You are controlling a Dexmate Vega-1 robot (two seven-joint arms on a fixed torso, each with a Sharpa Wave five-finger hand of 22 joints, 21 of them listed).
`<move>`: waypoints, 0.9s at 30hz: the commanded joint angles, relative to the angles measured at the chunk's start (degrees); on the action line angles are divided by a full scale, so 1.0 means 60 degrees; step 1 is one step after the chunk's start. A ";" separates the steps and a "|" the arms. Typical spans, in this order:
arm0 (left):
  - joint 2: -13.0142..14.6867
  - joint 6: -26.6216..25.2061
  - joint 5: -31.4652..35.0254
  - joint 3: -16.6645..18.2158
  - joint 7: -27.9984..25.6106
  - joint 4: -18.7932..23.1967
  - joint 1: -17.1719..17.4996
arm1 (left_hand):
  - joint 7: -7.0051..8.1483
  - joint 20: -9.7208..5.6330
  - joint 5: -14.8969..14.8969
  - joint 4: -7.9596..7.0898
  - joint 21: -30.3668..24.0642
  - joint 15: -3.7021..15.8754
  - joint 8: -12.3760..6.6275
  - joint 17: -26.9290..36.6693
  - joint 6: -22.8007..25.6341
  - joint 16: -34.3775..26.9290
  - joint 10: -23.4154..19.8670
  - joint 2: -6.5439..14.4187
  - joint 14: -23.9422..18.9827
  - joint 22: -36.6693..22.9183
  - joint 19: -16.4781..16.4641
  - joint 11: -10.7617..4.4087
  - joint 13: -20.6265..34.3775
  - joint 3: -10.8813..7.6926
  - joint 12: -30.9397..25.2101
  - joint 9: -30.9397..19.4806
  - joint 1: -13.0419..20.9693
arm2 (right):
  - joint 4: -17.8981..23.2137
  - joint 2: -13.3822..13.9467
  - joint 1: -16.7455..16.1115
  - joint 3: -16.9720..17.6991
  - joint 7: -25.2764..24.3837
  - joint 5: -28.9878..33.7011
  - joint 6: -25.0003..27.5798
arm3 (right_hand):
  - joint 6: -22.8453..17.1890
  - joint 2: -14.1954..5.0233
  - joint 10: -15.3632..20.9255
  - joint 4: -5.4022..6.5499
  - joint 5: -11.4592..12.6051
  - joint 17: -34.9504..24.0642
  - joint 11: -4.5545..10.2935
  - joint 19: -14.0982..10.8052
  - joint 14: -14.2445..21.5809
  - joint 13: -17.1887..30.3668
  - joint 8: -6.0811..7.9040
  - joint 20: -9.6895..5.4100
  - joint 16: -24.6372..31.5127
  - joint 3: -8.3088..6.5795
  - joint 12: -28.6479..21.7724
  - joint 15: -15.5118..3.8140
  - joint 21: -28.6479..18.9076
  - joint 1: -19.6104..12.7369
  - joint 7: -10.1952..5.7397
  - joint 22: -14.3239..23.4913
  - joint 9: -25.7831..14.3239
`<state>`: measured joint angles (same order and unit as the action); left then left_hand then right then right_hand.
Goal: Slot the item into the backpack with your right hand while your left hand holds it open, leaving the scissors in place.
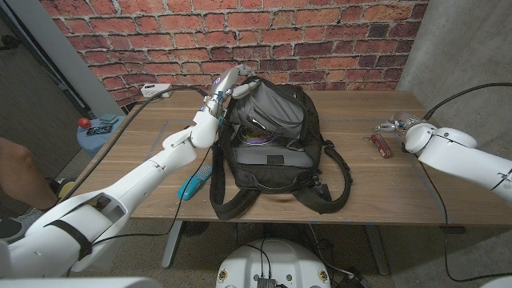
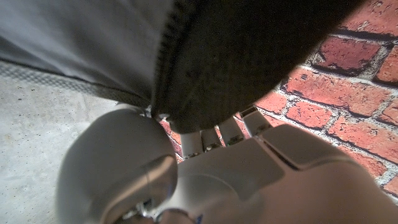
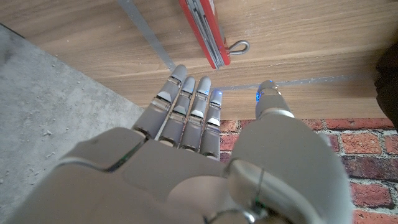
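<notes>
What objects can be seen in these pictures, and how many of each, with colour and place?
backpack: one, black, open, table middle.
pocket knife: one, red, closed, table right side, near the right hand; a metal ring at one end shows in the right wrist view.
scissors: one, teal, front edge of table, left of the backpack.
white object: one, far left corner of table; too small to tell what it is.
table: one, wooden.
brick wall: one, red, behind the table.
person's leg: one, at the picture's left edge.
left hand: one, white and grey, grips the backpack's top edge.
right hand: one, white and grey, beside the pocket knife, fingers straight, holds nothing.
</notes>
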<state>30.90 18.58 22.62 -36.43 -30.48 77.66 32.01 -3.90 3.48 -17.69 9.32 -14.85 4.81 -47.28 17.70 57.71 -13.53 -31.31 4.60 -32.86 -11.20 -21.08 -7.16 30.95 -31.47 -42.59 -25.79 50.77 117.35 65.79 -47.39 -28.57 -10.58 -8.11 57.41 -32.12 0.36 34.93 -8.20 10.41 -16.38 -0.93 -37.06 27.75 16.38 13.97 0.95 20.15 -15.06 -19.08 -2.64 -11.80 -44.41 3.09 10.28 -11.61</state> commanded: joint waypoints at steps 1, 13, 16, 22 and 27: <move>-0.0082 0.0163 0.0001 -0.0062 0.0001 -0.0204 -0.0093 | 0.0006 -0.0004 -0.0100 0.0025 0.0006 0.0000 -0.0085 0.0040 -0.0003 0.0057 -0.0034 0.0149 -0.0117 -0.0003 0.0061 0.0011 0.0042 -0.0078 -0.0058 -0.0011 0.0267 | -0.0145 -0.0278 0.1044 -0.0789 0.0581 0.0232 0.0971 | 0.0020 0.0116 0.0022 0.0021 0.0057 -0.0069 -0.0148 0.0082 -0.0099 0.0062 -0.0037 0.0103 0.0029 0.0099 -0.0033 -0.0024 0.0054 0.0050 0.0129 0.0046 -0.0019; -0.0142 0.0342 -0.0058 -0.0136 0.0097 -0.0460 -0.0232 | -0.0025 -0.0003 -0.0130 0.0021 0.0002 0.0001 -0.0114 0.0077 -0.0047 0.0062 -0.0031 0.0152 -0.0112 -0.0005 0.0051 0.0005 0.0061 -0.0086 -0.0061 -0.0010 0.0259 | -0.0200 -0.0451 0.1890 -0.1727 0.0763 0.0678 0.1915 | -0.0146 0.0211 0.0170 -0.0035 0.0130 -0.0120 -0.0262 -0.0021 0.0037 0.0151 -0.0017 0.0210 0.0094 0.0164 -0.0149 0.0050 -0.0016 -0.0018 0.0307 0.0049 -0.0030; -0.0154 0.0390 -0.0076 -0.0157 0.0137 -0.0523 -0.0272 | -0.0018 -0.0007 -0.0135 0.0019 0.0001 0.0001 -0.0119 0.0082 -0.0039 0.0066 -0.0024 0.0150 -0.0109 -0.0006 0.0048 0.0024 0.0065 -0.0088 -0.0061 0.0003 0.0255 | -0.0213 -0.0483 0.2093 -0.1942 0.0841 0.0744 0.2140 | -0.0163 0.0207 0.0230 -0.0046 0.0146 -0.0136 -0.0287 -0.0048 0.0060 0.0175 -0.0021 0.0219 0.0108 0.0165 -0.0190 0.0058 -0.0031 -0.0052 0.0334 0.0050 -0.0033; -0.0185 0.0454 -0.0072 -0.0178 0.0117 -0.0631 -0.0334 | -0.0012 -0.0010 -0.0150 0.0031 -0.0001 -0.0001 -0.0147 0.0090 -0.0037 0.0073 -0.0034 0.0142 -0.0115 -0.0007 0.0041 0.0006 0.0063 -0.0100 -0.0060 -0.0006 0.0265 | -0.0256 -0.0553 0.2431 -0.2294 0.0966 0.0785 0.2499 | -0.0200 0.0183 0.0243 -0.0071 0.0172 -0.0164 -0.0305 -0.0114 0.0166 0.0217 -0.0026 0.0237 0.0161 0.0153 -0.0226 0.0049 -0.0062 -0.0133 0.0366 0.0051 -0.0038; -0.0161 0.0452 -0.0075 -0.0184 0.0158 -0.0612 -0.0337 | -0.0019 -0.0004 -0.0164 0.0013 -0.0002 -0.0006 -0.0159 0.0103 -0.0055 0.0080 -0.0015 0.0153 -0.0109 -0.0007 0.0041 0.0031 0.0069 -0.0107 -0.0053 -0.0005 0.0247 | -0.0327 -0.0667 0.2657 -0.2493 0.0994 0.0753 0.2769 | -0.0277 0.0169 0.0364 -0.0085 0.0190 -0.0201 -0.0345 -0.0193 0.0256 0.0267 -0.0018 0.0281 0.0212 0.0156 -0.0309 0.0061 -0.0095 -0.0201 0.0348 0.0050 -0.0044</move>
<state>29.99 20.86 22.30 -37.34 -29.84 74.56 30.40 -3.90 3.48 -18.35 9.47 -14.86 4.60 -47.92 18.09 57.71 -13.30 -31.31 4.60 -33.06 -11.20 -21.08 -7.16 31.22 -31.79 -42.59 -25.75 50.77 115.99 62.83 -34.93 -40.17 -5.55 -4.01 69.98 -33.18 1.55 36.38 -8.22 11.25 -17.40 -2.90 -37.65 28.48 17.72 13.65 2.49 20.82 -14.13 -20.55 -2.33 -12.08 -44.73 5.32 10.27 -11.60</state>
